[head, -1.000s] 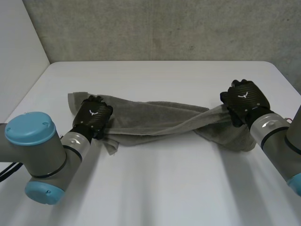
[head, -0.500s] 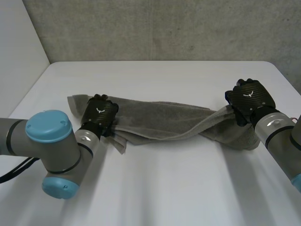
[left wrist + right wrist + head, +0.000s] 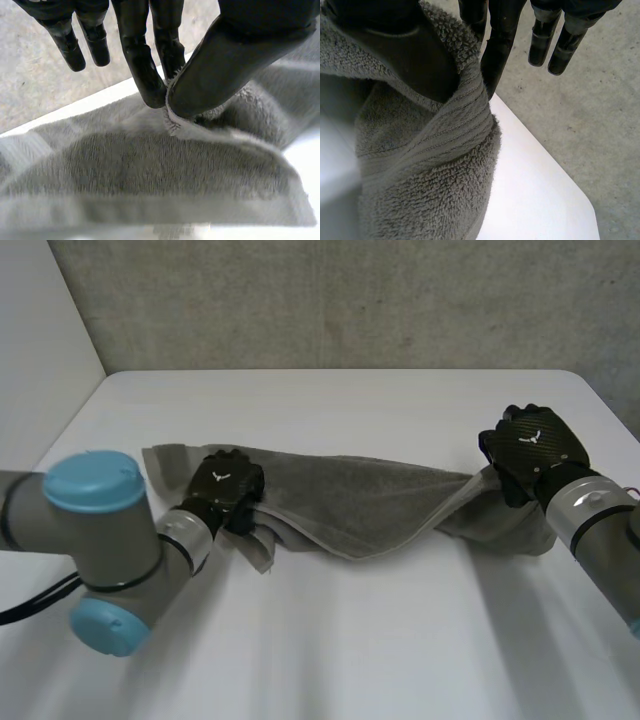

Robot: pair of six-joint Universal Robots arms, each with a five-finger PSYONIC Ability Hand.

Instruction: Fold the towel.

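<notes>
Fingers (image 3: pixel 142 70) and thumb of our left hand (image 3: pixel 225 485) and right hand (image 3: pixel 530 445) are pinching the grey towel (image 3: pixel 370 505) near its ends, so we are judging level, even tension best.

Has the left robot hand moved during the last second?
Yes. The left robot hand, pinching the towel, has shifted away from the left edge of the table, toward its middle.
</notes>
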